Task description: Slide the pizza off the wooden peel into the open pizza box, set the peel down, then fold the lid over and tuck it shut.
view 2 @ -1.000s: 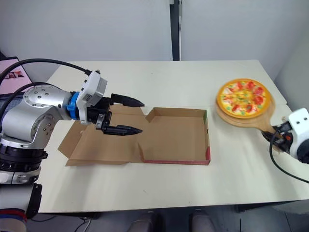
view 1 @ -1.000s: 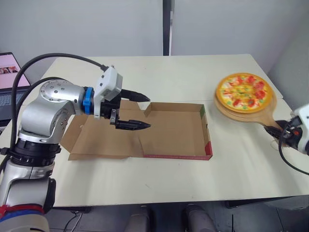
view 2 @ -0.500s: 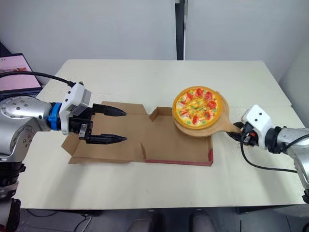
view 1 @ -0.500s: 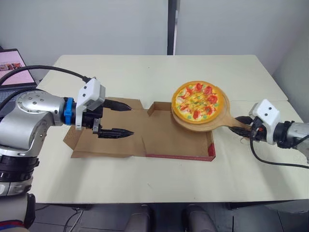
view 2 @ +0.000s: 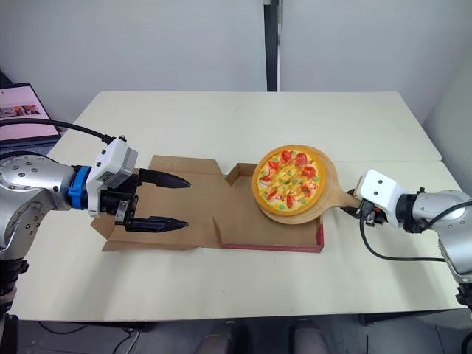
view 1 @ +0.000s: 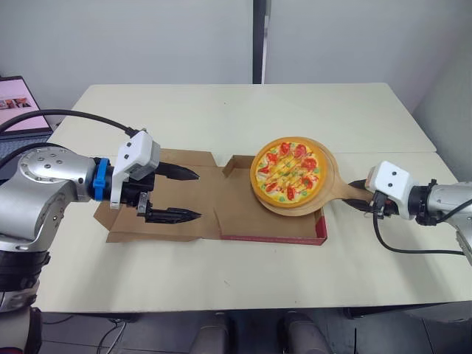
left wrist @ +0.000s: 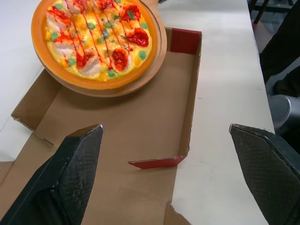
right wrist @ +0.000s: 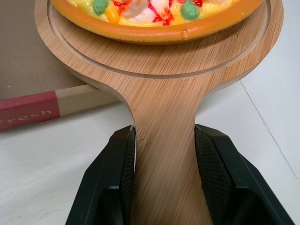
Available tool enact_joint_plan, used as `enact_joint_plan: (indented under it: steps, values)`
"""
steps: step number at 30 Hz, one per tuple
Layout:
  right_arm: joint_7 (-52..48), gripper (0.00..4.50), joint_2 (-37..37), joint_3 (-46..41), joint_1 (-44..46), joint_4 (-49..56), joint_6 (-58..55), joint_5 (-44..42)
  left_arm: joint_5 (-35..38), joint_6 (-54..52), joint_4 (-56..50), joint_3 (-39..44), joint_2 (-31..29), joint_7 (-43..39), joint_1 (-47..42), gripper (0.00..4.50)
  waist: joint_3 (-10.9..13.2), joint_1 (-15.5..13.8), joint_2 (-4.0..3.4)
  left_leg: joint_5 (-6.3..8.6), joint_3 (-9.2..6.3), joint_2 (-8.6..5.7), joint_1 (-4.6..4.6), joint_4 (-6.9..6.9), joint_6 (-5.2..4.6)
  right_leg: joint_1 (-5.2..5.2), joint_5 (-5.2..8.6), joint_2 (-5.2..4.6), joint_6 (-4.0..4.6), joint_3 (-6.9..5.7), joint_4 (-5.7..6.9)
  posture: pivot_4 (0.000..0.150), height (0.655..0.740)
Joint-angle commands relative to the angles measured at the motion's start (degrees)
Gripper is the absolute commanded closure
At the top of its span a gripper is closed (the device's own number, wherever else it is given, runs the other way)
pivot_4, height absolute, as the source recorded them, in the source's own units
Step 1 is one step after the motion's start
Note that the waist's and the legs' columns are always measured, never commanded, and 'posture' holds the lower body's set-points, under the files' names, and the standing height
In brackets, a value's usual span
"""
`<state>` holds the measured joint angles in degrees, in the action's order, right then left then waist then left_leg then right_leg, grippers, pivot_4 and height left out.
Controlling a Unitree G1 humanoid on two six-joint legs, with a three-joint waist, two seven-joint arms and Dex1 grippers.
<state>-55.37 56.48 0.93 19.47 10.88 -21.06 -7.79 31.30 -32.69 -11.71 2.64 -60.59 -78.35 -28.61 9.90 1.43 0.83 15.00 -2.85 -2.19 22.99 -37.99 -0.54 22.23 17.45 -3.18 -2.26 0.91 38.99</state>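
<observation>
The pizza (view 1: 288, 169) rides on the round wooden peel (view 1: 325, 193), held above the right half of the open cardboard box (view 1: 245, 214). My right gripper (right wrist: 164, 154) is shut on the peel's handle (right wrist: 165, 178), just off the box's right wall. Over the flat lid (view 1: 166, 223) on the left, my left gripper (view 1: 193, 195) stands open, its two black fingers (left wrist: 70, 173) spread wide and pointing at the box tray. Nothing is between them.
A laptop (view 1: 15, 99) sits off the table's left edge. The cream table (view 1: 243, 110) stretches bare behind the box and along the front edge. A red-printed front wall (view 1: 269, 237) rims the tray.
My right arm has carried the peel and pizza from the table's right side leftward over the box. My left gripper drew back left over the lid.
</observation>
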Motion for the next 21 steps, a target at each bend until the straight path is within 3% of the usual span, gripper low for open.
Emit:
enact_joint_plan:
  steps: [1, 21]
  values:
    - [0.03, 2.88, 0.72, -1.84, 2.83, 0.98, 3.62, 0.66, -0.25, 1.33, -1.14, 1.37, -1.13, -0.47, 0.24, 0.00, 0.00, 0.03, 0.00, 0.00, 0.00, 0.00, 0.00, 0.00, 0.00, 0.00, 0.00, 0.00, 0.00, 0.00, 0.00, 0.150, 0.7318]
    - [0.13, 2.88, 3.46, -3.36, 7.28, -5.69, 12.85, 7.56, -0.43, 1.71, -0.88, -0.03, 0.43, 0.13, -1.23, 0.00, 0.00, 0.05, 0.00, 0.00, 0.02, 0.00, 0.00, -0.02, 0.00, -0.01, 0.00, 0.00, 0.00, 0.01, 0.02, 0.150, 0.7318]
